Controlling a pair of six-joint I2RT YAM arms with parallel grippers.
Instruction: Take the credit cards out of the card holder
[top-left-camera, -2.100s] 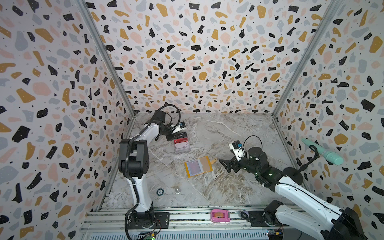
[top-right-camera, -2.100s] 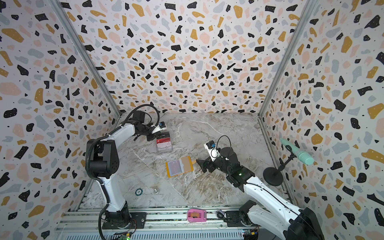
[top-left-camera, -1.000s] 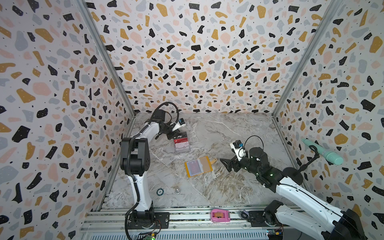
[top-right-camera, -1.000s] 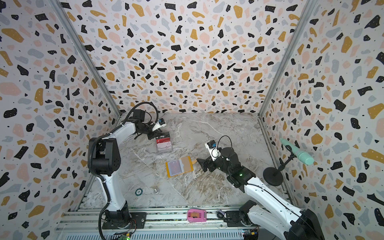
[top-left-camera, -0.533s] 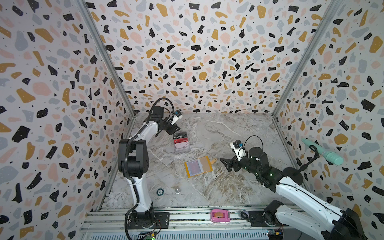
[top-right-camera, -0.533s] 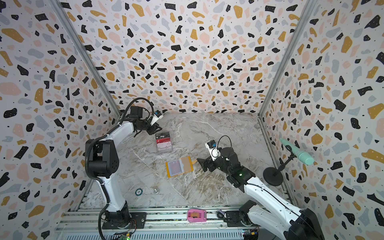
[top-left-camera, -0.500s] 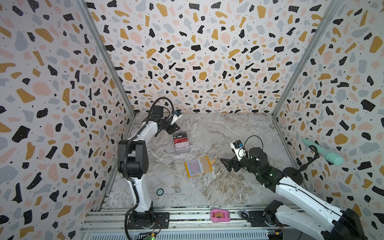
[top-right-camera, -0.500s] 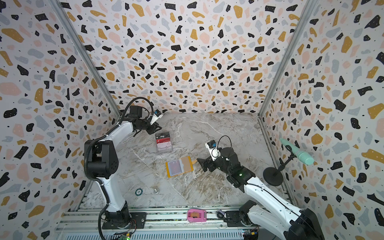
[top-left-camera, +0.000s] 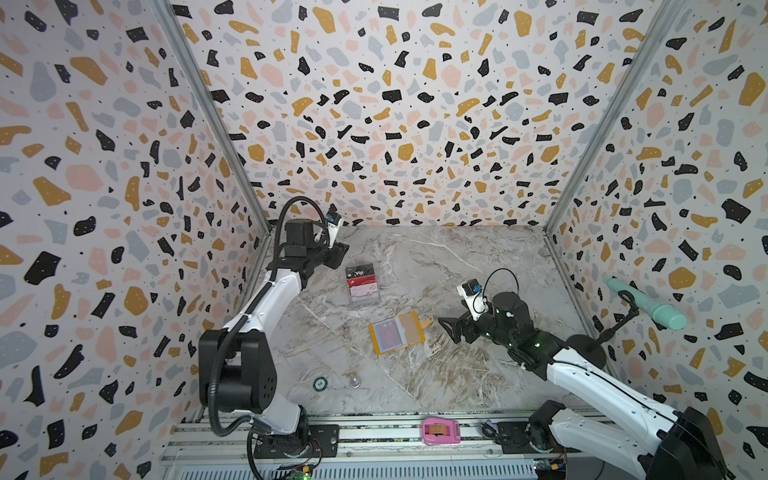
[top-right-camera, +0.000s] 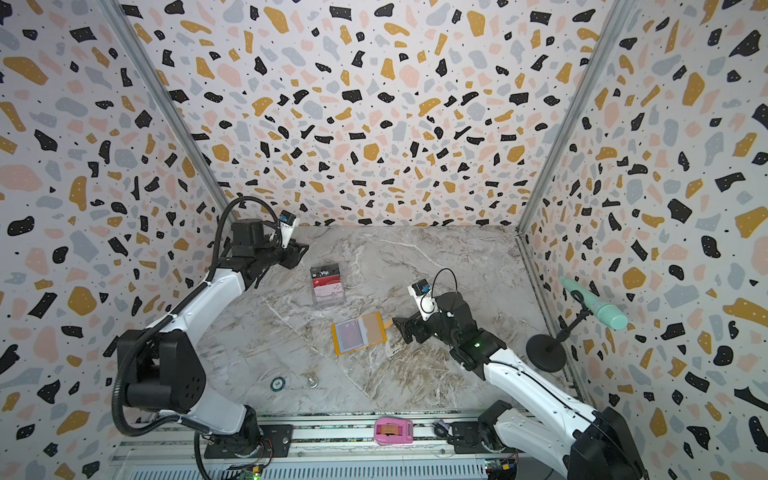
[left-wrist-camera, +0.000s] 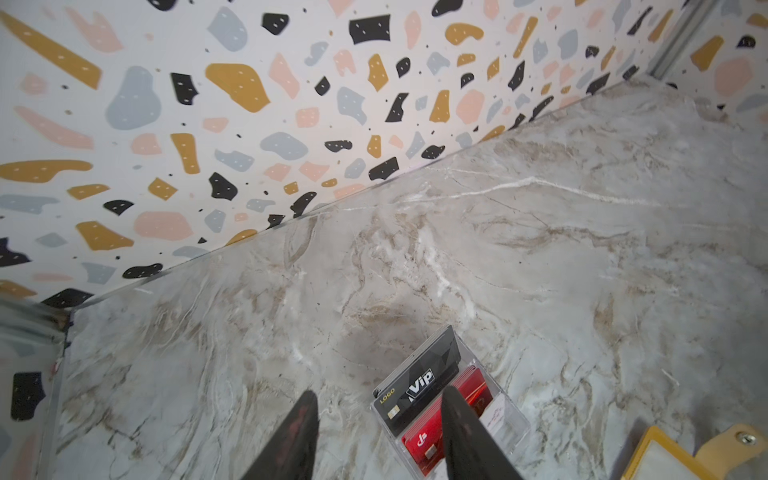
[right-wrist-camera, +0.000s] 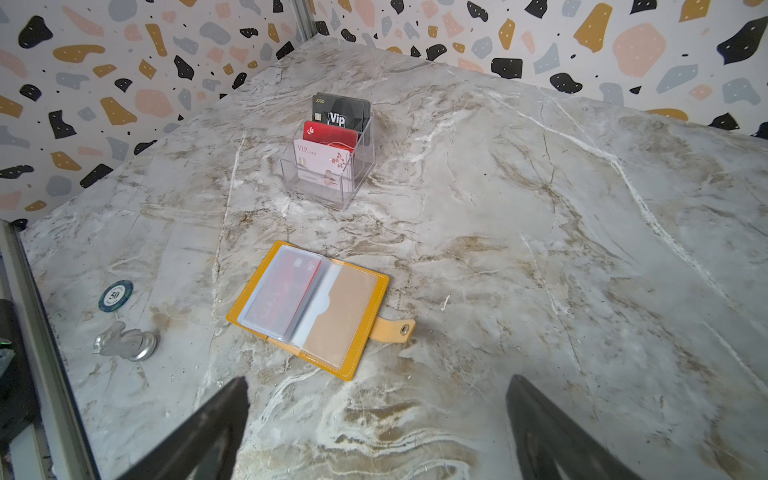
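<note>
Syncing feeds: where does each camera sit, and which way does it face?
Top views: high at the front, looking down on the table; both arms show.
Left wrist: behind the left gripper, in shot, facing the clear stand.
Right wrist: behind the right gripper, in shot, facing the card holder.
Shared: all show the clear stand.

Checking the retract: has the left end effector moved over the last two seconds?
Yes. The left end effector rose up and away from the acrylic stand.

Found mustard card holder (right-wrist-camera: 345, 316) lying open, flat, near clear stand (right-wrist-camera: 332, 195). Saw red credit card (right-wrist-camera: 286, 291) sleeved inside.
</note>
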